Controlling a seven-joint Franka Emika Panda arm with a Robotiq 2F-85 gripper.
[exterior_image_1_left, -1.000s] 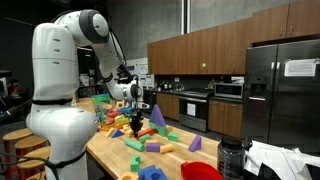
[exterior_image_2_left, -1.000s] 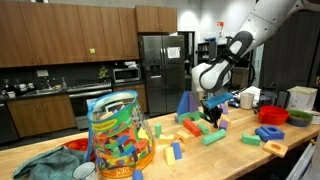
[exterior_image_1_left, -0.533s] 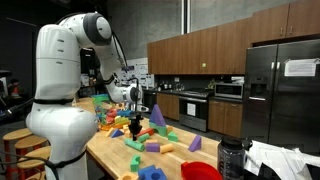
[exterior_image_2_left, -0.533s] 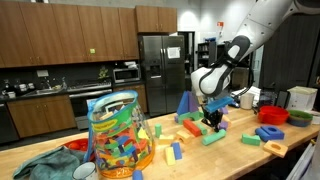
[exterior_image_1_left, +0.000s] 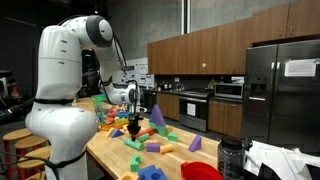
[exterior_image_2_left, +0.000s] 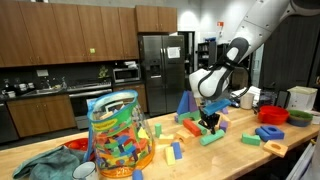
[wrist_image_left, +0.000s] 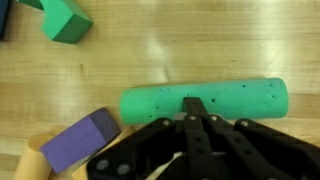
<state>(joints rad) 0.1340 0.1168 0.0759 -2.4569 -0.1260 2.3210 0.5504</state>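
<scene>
- Jaws of gripper (wrist_image_left: 197, 110) pinched shut, holding nothing, tips against green roll (wrist_image_left: 150, 102).
- Probably best to press mid-length, low over table (wrist_image_left: 200, 45), clear of purple block (wrist_image_left: 80, 140).

no legible text, sheet (exterior_image_1_left: 300, 68) on fridge (exterior_image_1_left: 270, 110) too blurred

Wrist view: the gripper (wrist_image_left: 197, 102), in from six o'clock, hides the lower middle of the green cylinder (wrist_image_left: 245, 100) — the green block (wrist_image_left: 66, 20), eleven o'clock, is clipped by the top edge.
</scene>
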